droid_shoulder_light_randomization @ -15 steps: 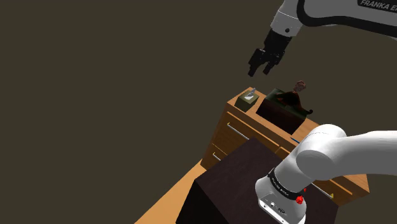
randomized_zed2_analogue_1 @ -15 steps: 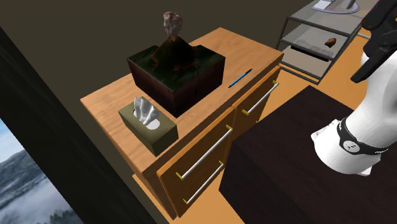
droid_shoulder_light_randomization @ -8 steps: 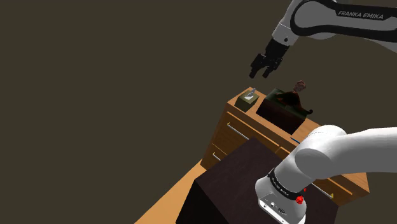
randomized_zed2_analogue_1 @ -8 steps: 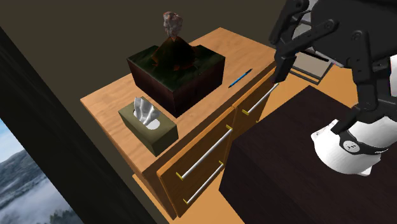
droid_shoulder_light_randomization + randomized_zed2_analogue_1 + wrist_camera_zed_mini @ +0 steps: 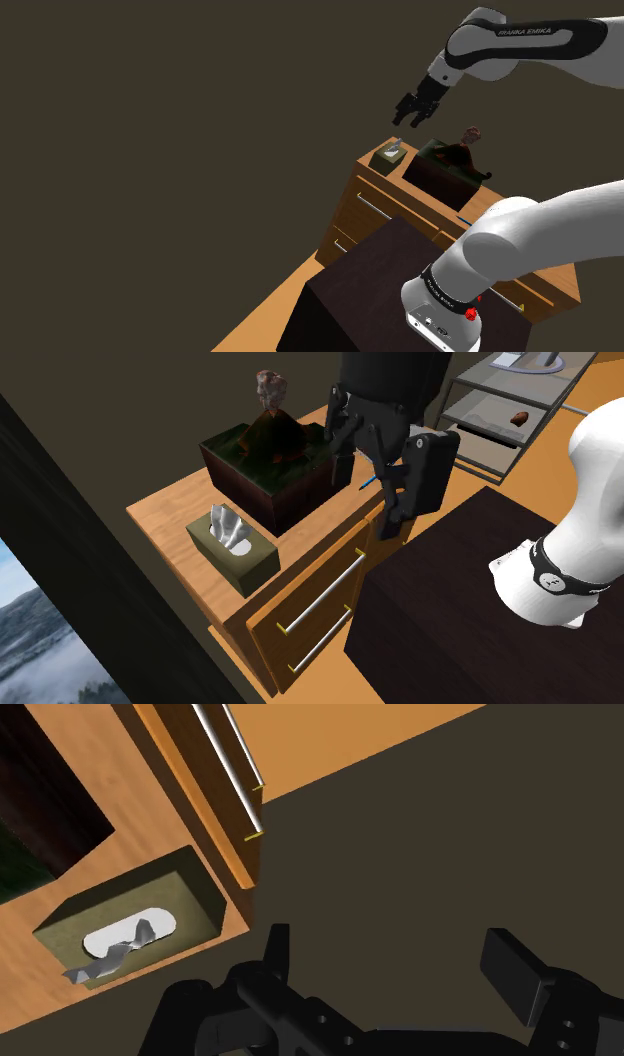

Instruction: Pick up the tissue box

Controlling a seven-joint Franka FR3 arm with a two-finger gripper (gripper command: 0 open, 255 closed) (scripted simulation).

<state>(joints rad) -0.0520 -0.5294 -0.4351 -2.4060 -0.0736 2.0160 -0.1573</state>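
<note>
The dresser (image 5: 170,504) is showing warm, grained wood, its drawer handle (image 5: 321,593) gleaming like polished metal. The tissue box (image 5: 135,926) is looking matt olive, with a crumpled white tissue (image 5: 100,966) poking out. The gripper (image 5: 395,959) is appearing matt black, the arm (image 5: 545,45) shining smooth white.

tissue box (image 5: 236,555) on cabinet (image 5: 166,512) corner, larger box (image 5: 283,470) beside it, pincer (image 5: 409,119) above

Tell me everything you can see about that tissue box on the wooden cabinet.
The tissue box is low and olive-green, lying flat on a corner of the wooden cabinet. A white oval opening on its top has a white tissue sticking up. Only the cabinet touches it; the open end effector is clear of it.
</note>
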